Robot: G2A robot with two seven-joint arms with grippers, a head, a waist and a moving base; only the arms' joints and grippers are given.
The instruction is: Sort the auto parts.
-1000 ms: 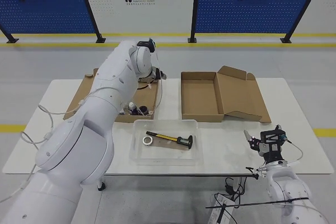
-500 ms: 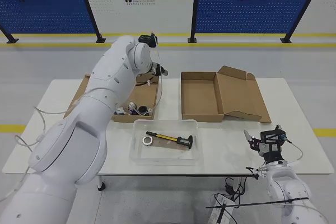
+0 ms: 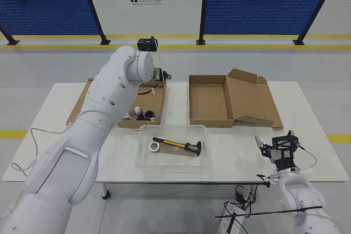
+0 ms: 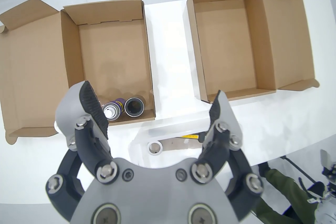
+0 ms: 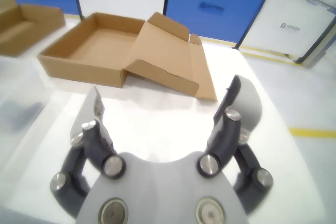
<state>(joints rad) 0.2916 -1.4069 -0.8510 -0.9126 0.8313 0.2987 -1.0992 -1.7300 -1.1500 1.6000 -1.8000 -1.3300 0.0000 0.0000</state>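
Note:
My left gripper (image 4: 151, 90) hangs open high above the table, over the gap between the two cardboard boxes. The left box (image 4: 110, 51) holds a purple spray can (image 4: 113, 109) and a black cylinder (image 4: 134, 107) in its near corner. The right box (image 4: 225, 46) has a bare floor. A clear tray (image 3: 145, 165) at the table's front holds a hammer (image 3: 176, 144) with a yellow and black handle and a white ring (image 3: 154, 147). My right gripper (image 3: 275, 140) sits open and holding nothing near the front right of the table, also seen as (image 5: 165, 86).
Both boxes have their lids folded flat outward, the right lid (image 3: 254, 99) sloping toward the table's right side. Bare white tabletop (image 3: 240, 152) lies between the tray and the right gripper. Blue fence panels (image 3: 257, 14) stand beyond the table.
The left arm has drawn up and back from the left box, uncovering more of the box's near end. The right arm has not moved.

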